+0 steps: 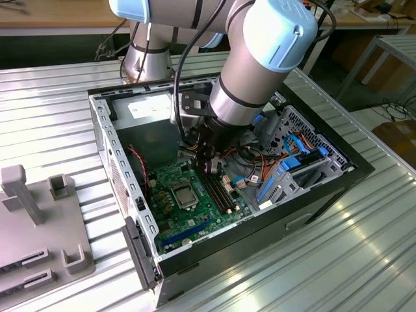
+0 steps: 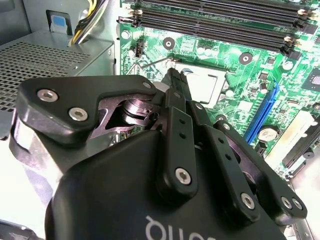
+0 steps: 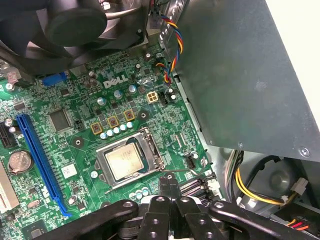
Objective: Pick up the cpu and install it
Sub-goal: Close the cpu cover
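Ribbed metal tabletop carries an open computer case, with a grey fixture block lying well apart from it at the exterior view's left. From behind the case the arm leans forward and bends steeply down into it, its wrist pointed at the green motherboard.

Seen in the exterior view, the gripper hangs low over the board, at about one o'clock from the cpu, near it but apart. The cpu lies flat in the socket, silver-grey top up, framed by the socket's metal bracket; the first wrist view shows it plainly, and the second wrist view shows part of it past the fingertips.

In both wrist views the fingers meet tip to tip, closed with nothing between them.

White lettering is printed on the board above the socket, and part of a white word shows on the gripper body in the second wrist view.

The first wrist view brings in the grey power-supply box, a black fan and a blue slot. The second wrist view offers the long black memory slots and a perforated grey panel.
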Available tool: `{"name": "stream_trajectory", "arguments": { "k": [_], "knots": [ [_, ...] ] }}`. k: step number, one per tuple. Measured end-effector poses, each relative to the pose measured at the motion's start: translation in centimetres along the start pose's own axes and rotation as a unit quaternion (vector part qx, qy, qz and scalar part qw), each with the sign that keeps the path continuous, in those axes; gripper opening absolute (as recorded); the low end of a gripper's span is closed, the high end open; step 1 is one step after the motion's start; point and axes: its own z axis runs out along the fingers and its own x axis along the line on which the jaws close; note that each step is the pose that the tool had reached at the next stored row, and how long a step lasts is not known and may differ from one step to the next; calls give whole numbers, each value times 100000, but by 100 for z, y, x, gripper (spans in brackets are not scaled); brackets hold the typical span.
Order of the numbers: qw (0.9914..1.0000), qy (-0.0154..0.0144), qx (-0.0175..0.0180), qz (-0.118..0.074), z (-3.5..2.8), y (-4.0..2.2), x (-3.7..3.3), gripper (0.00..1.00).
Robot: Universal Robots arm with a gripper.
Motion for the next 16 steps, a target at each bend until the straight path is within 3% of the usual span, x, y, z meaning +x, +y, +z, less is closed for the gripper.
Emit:
{"name": "stream_trajectory", "arguments": {
  "k": [11,16],
  "knots": [
    [100000,-3,2,-2,-1,-3,8,11],
    [100000,0,-1,-23,-6,27,83,11]
  ]
}}
